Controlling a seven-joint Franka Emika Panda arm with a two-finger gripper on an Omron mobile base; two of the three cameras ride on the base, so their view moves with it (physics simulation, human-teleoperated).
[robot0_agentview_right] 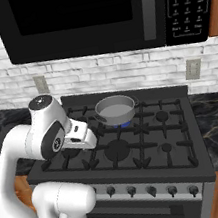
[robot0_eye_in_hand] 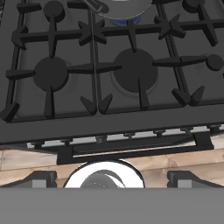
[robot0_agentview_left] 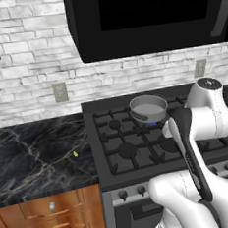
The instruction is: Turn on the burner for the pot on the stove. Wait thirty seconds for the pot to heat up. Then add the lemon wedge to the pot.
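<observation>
While the arm folds back over the near edge of the stove, we see its elbow raised and the hand turned down toward the grates. Gripper sits at the stove's front edge, jaws spread wide, holding nothing. Pot rests on the far middle burner, a blue glow under it. Lemon wedge lies on the dark marble worktop, left of the stove, well apart from the pot.
</observation>
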